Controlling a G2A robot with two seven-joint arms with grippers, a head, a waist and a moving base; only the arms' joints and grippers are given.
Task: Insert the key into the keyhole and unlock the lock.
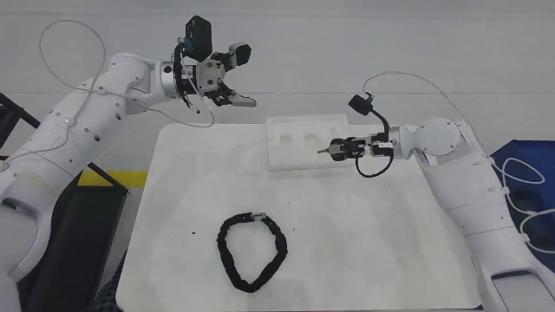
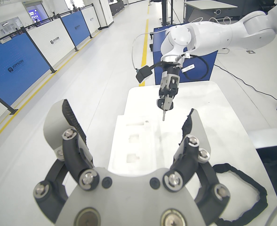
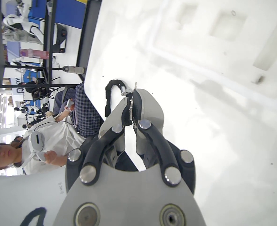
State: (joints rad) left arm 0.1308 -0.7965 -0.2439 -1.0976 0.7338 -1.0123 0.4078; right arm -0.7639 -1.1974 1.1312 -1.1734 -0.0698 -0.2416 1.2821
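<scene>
A white foam block [image 1: 290,158] with three rectangular recesses lies at the far edge of the white counter [image 1: 364,243]. In the left wrist view a blue cabinet [image 2: 157,48] stands just beyond the counter. A yellow floor line [image 2: 145,48] runs beside it, and blue fence panels [image 2: 16,69] line the hall.

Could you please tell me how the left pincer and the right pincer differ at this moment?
The left pincer is open and empty; the right pincer is shut on the key. The left pincer sits by the table's far edge, the right pincer over the white foam block. Both have the same grey-and-black build.
</scene>
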